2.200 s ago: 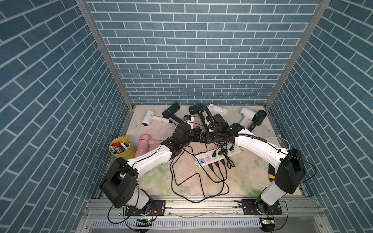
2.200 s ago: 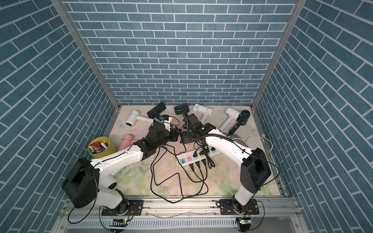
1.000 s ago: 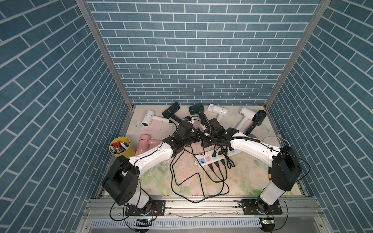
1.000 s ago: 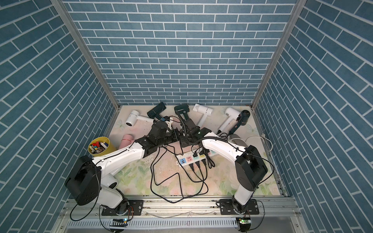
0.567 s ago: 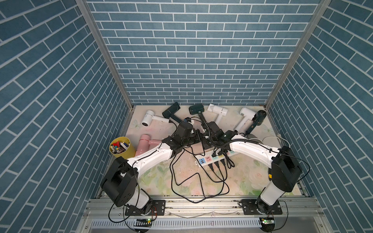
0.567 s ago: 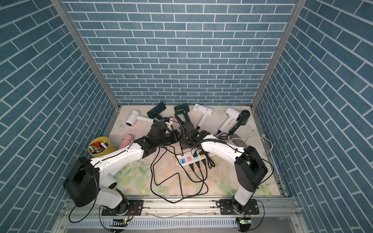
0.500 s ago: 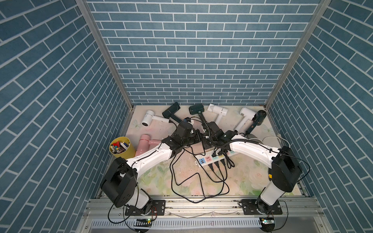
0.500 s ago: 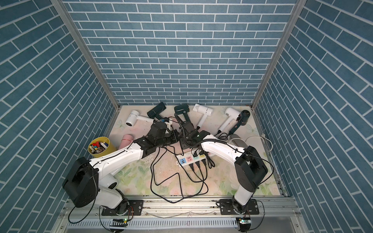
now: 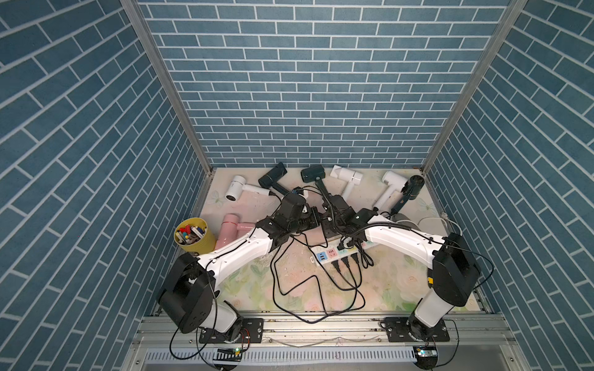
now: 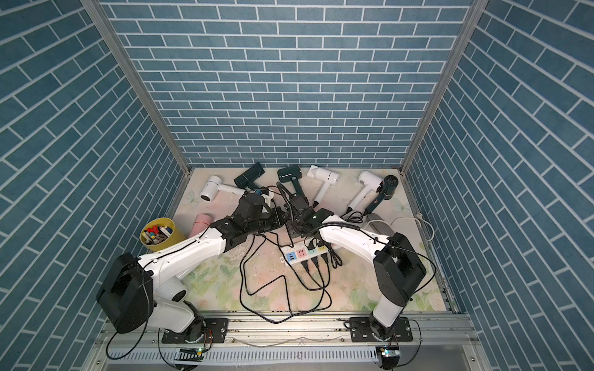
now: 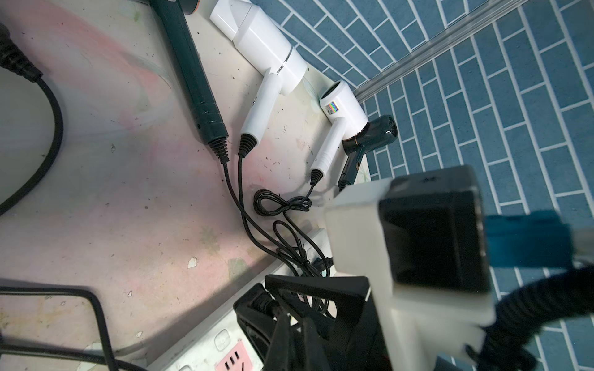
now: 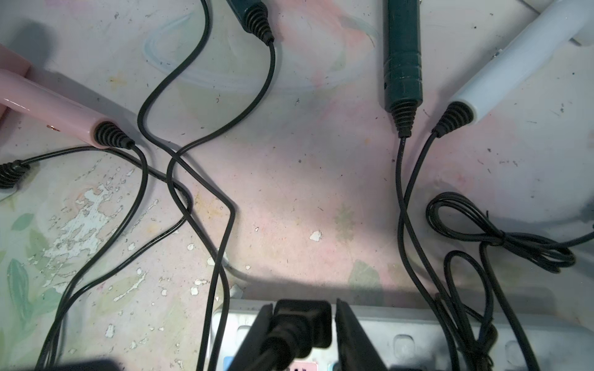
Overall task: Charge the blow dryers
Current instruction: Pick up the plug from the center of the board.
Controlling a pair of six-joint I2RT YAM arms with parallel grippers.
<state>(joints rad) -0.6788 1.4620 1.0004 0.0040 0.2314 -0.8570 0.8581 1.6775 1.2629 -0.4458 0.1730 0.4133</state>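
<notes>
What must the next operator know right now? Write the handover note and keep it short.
Left gripper: shut, tips by the power strip.
Right gripper: open, jaws either side of a black plug that looks seated in the strip.
Eight blow dryers lie along the back and left of the mat, the pink one beside the yellow cup.
Done: several plugs are in the strip.
Left: the cords overlap, so trace each one to find which dryers are unplugged.

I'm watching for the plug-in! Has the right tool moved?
Yes. The right tool has come forward, away from the back wall and toward the power strip.
</notes>
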